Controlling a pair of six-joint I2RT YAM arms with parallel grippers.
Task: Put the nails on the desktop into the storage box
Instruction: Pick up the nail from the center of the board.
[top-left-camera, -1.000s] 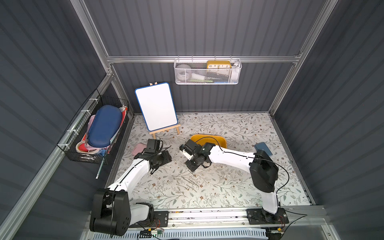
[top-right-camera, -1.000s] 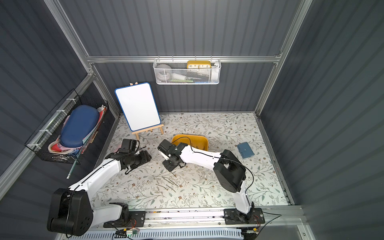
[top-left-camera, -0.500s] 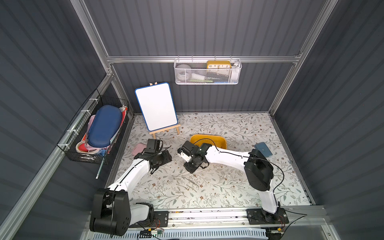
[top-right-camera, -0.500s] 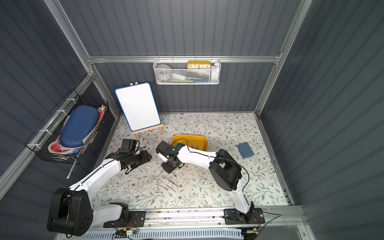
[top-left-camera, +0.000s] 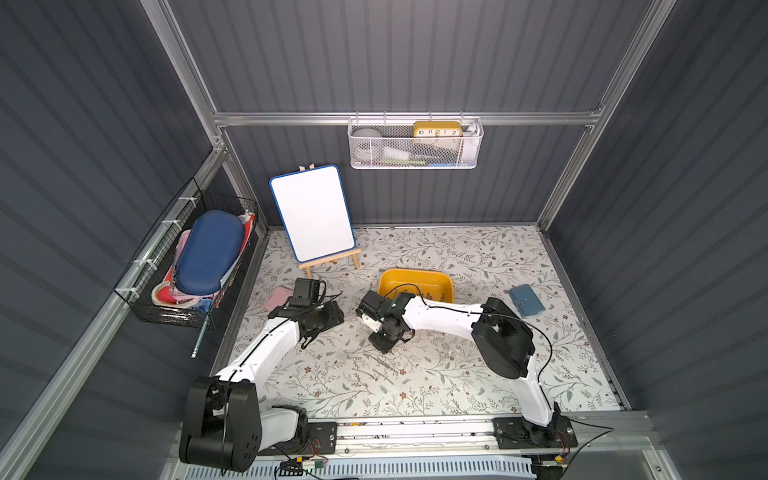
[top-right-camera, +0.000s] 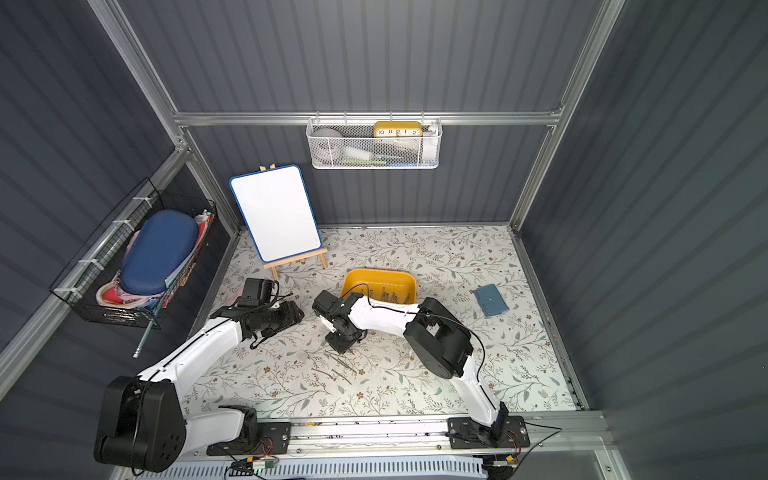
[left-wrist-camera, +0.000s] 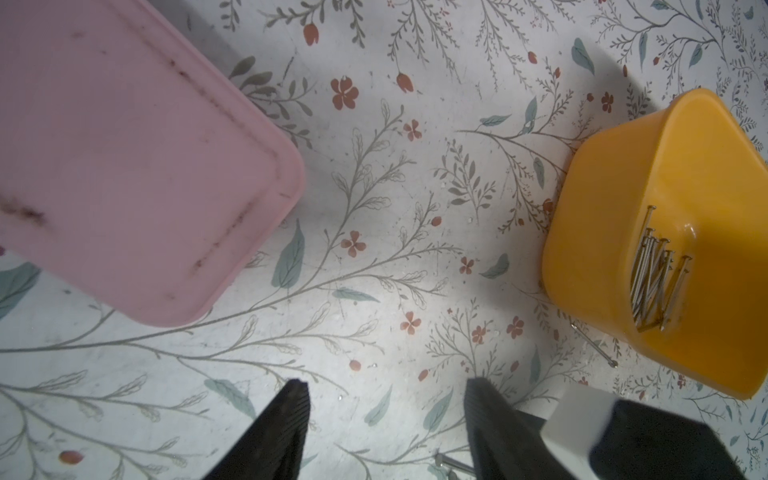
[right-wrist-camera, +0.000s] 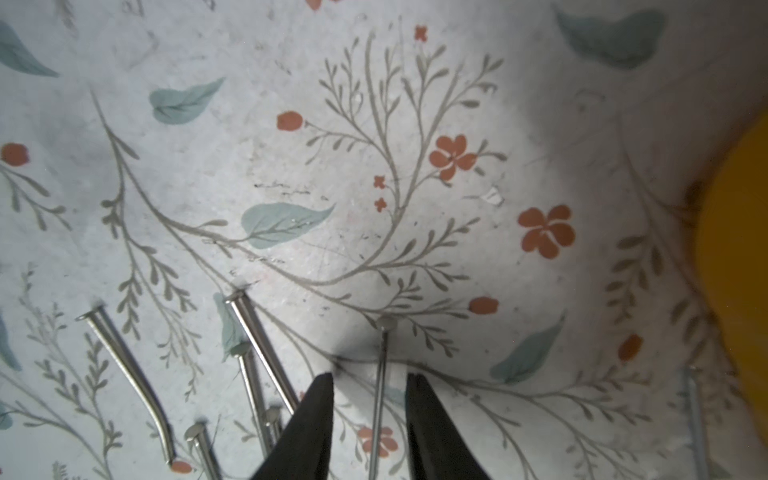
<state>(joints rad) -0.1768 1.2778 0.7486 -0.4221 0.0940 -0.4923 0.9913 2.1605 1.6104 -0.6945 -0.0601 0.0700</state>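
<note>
Because its parted jaws straddle a thin grey metal nail, the right gripper, seven o'clock from the mustard-yellow plastic tub, looks set to pinch.

You had the right gripper shut a second ago. Its jaws now stand apart, one on each side of a single nail that lies flat on the desktop. In both top views you have drawn the right arm in. Its elbow has shifted toward the middle of the desktop, and the gripper has come down and a little toward the arms' base, close to the loose nails.
</note>
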